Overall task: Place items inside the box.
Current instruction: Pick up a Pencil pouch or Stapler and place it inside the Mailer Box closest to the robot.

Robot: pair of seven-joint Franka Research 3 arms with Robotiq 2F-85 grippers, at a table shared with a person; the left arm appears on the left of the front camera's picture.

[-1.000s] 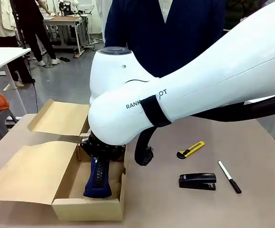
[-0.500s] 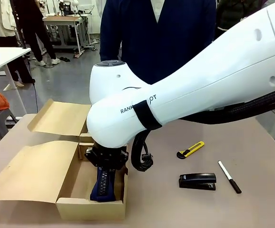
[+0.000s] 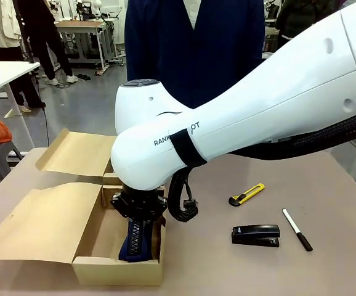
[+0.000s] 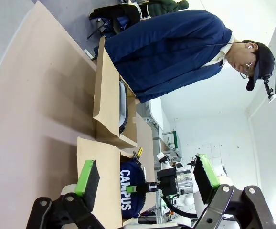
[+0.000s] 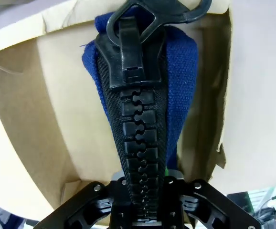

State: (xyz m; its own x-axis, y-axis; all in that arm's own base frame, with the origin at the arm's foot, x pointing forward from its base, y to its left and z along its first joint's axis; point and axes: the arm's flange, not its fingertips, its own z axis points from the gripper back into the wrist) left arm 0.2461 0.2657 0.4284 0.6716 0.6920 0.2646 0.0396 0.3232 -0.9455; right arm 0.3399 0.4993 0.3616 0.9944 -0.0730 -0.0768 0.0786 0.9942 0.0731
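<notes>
Navy pouch (image 3: 136, 240) stands on end inside the box (image 3: 113, 271), against its right wall, leaving floor for more items. It sits between my right gripper (image 3: 140, 214) jaws (clamped or freed, I cannot tell). Left gripper (image 4: 145, 175) hangs spread wide, empty.

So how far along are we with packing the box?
Done: nothing I can call finished. In hand: the navy pouch stands on end inside the box, between the fingers of the right hand; I can't tell whether it is gripped or released. Left: the utility knife, black stapler and marker lie on the table to the box's right.
</notes>
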